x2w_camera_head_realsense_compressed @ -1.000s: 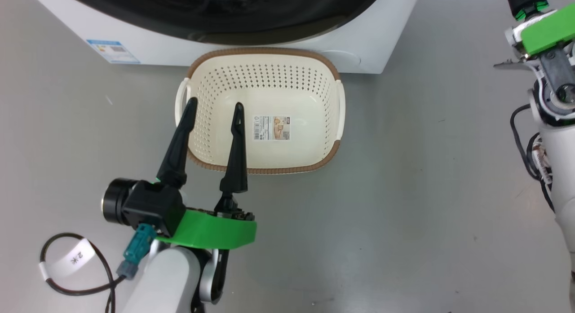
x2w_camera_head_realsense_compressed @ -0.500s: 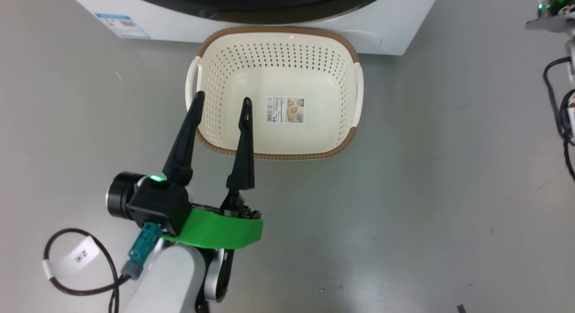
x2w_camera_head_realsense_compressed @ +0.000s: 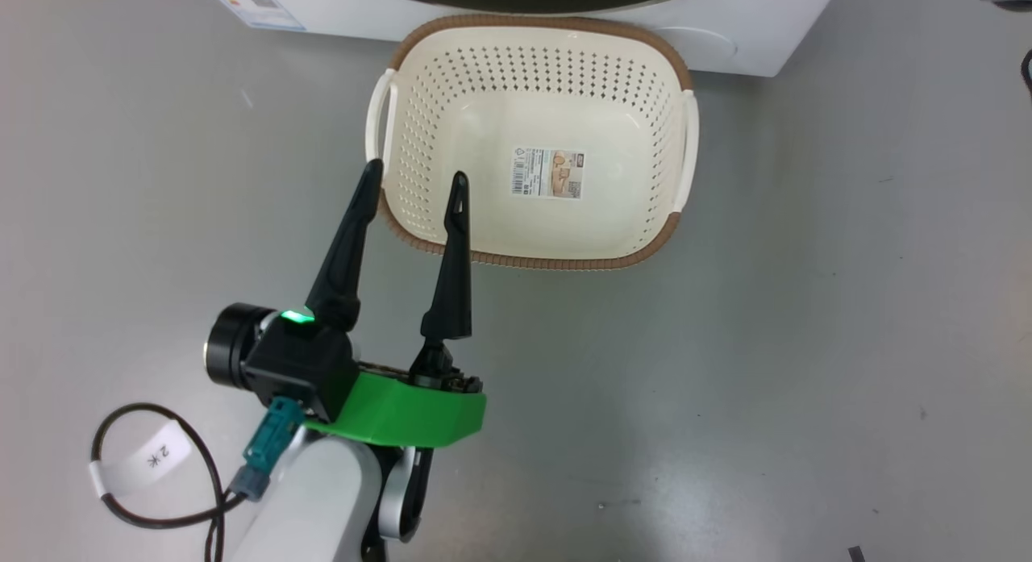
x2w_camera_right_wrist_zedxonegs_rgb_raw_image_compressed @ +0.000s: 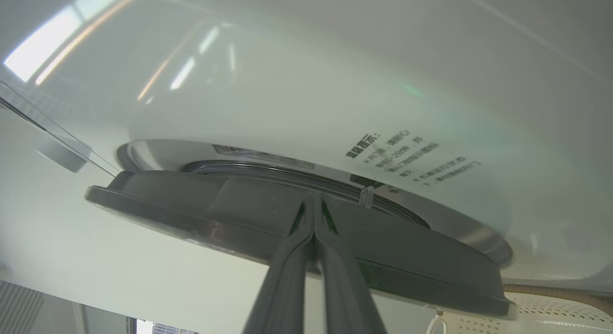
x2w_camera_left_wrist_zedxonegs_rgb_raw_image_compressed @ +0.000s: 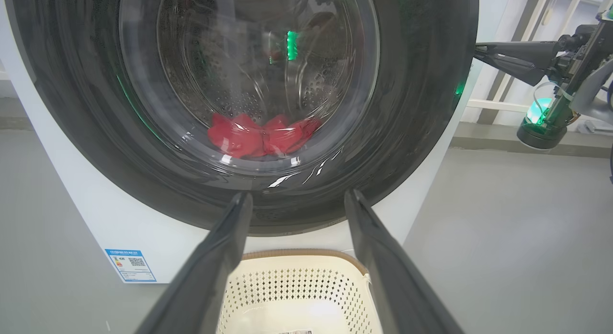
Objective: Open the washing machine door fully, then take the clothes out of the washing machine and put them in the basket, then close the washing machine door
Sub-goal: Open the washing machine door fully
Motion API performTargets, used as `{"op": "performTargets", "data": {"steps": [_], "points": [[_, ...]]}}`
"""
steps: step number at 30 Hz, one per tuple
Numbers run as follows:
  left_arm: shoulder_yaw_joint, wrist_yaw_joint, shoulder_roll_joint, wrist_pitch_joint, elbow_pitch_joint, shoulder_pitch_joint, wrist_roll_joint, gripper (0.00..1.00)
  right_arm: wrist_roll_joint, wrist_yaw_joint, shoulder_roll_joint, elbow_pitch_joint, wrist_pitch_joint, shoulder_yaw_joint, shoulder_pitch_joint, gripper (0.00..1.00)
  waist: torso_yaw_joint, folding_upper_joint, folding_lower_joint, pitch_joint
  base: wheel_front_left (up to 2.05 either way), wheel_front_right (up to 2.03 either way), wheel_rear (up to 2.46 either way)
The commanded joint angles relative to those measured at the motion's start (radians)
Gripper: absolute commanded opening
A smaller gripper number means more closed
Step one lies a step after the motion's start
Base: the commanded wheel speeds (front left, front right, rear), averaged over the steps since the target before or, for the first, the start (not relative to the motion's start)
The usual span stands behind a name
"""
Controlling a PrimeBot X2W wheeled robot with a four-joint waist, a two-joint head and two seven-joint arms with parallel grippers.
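The washing machine door [x2w_camera_left_wrist_zedxonegs_rgb_raw_image_compressed: 421, 109] has a glossy black rim and a glass bowl; red clothes [x2w_camera_left_wrist_zedxonegs_rgb_raw_image_compressed: 261, 135] lie behind the glass in the steel drum. In the right wrist view the door [x2w_camera_right_wrist_zedxonegs_rgb_raw_image_compressed: 191, 204] is edge-on, with a narrow gap to the white washing machine [x2w_camera_right_wrist_zedxonegs_rgb_raw_image_compressed: 335, 99]. My right gripper [x2w_camera_right_wrist_zedxonegs_rgb_raw_image_compressed: 313, 202] is shut, its tips against the rim's edge; the left wrist view shows this right gripper [x2w_camera_left_wrist_zedxonegs_rgb_raw_image_compressed: 476, 52] at the door's right side. The basket [x2w_camera_head_realsense_compressed: 532, 260] stands on the floor before the machine [x2w_camera_head_realsense_compressed: 726, 38], holding nothing. My left gripper [x2w_camera_head_realsense_compressed: 416, 173] hangs open over its near-left rim.
Grey floor [x2w_camera_head_realsense_compressed: 766, 344] spreads in front of the basket and to its left and right. A blue label [x2w_camera_left_wrist_zedxonegs_rgb_raw_image_compressed: 130, 265] marks the machine's lower left front. A looped black cable [x2w_camera_head_realsense_compressed: 145, 465] hangs by my left forearm. A white frame [x2w_camera_left_wrist_zedxonegs_rgb_raw_image_compressed: 493, 104] stands behind the right arm.
The head camera has moved, so the basket and machine sit higher and further right in the picture and the right arm has left it. My left gripper stays open.
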State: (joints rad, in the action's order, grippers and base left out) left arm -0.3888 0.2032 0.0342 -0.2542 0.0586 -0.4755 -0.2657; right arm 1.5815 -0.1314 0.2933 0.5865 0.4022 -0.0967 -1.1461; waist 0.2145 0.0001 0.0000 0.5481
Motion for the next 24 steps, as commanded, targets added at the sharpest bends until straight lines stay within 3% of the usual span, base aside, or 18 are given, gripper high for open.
{"op": "performTargets", "data": {"steps": [1, 13, 24], "points": [[0.022, 0.007, 0.016, -0.008, -0.03, -0.009, -0.007, 1.0, 0.012, 0.001, -0.003, -0.02, 0.007, 0.004, -0.023, 0.0, 0.009, -0.0001, 0.0, 0.008, 0.0, 0.0, 0.0], [-0.013, 0.021, 0.016, -0.008, -0.031, -0.014, -0.03, 1.0, 0.054, 0.001, 0.009, 0.078, 0.082, 0.021, -0.102, 0.0, 0.065, -0.0001, 0.0, 0.025, 0.0, 0.0, 0.0], [-0.014, 0.026, 0.016, -0.008, -0.014, -0.013, -0.031, 1.0, 0.103, 0.001, 0.0, 0.148, 0.194, 0.013, -0.136, 0.0, 0.071, -0.0001, 0.0, 0.027, 0.0, 0.0, 0.0]]}}
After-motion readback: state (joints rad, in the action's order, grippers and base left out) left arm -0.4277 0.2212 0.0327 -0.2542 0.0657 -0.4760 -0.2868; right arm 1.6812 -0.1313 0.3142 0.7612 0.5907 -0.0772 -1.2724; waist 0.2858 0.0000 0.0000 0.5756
